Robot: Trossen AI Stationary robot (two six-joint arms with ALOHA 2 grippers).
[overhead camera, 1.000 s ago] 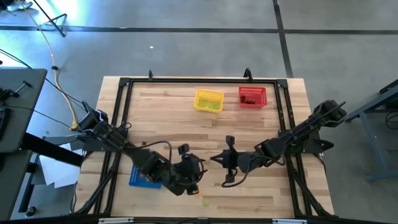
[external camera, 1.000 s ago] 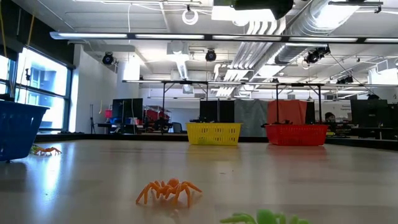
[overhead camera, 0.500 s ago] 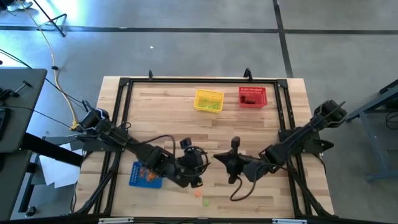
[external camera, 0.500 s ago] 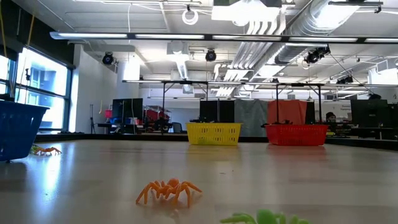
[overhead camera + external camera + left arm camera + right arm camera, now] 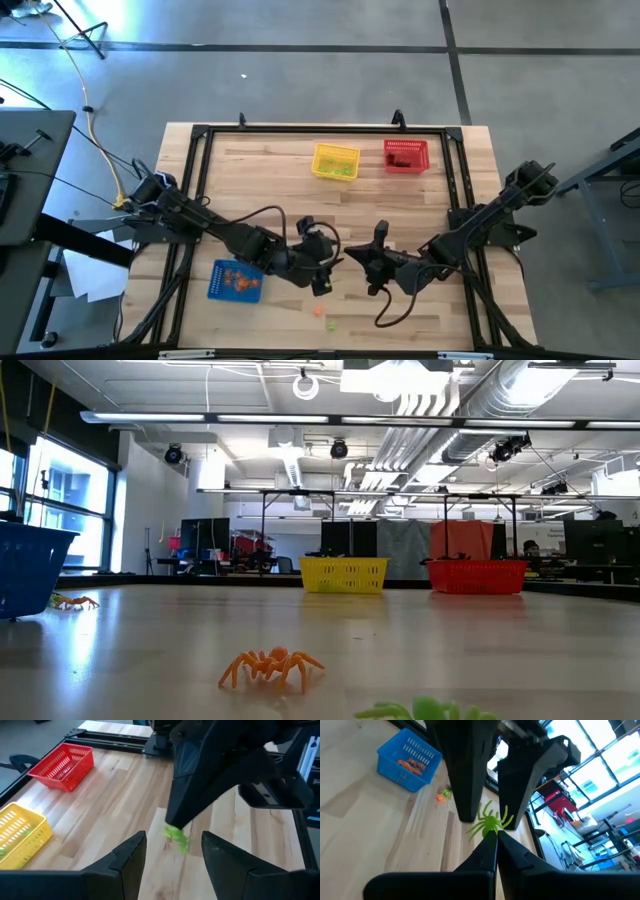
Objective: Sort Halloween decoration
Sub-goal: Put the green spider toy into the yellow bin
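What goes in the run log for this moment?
right gripper: shut on green spider | left gripper: open, facing it | handover pending

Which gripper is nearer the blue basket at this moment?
Left. The left gripper, open, hangs over mid-table, just right of the blue basket. The right gripper, shut on a green spider, is farther right, facing the left one.

Grey concrete floor (image 5: 300, 70), bright windows (image 5: 70, 500), exposed ceiling ducts (image 5: 520, 390).
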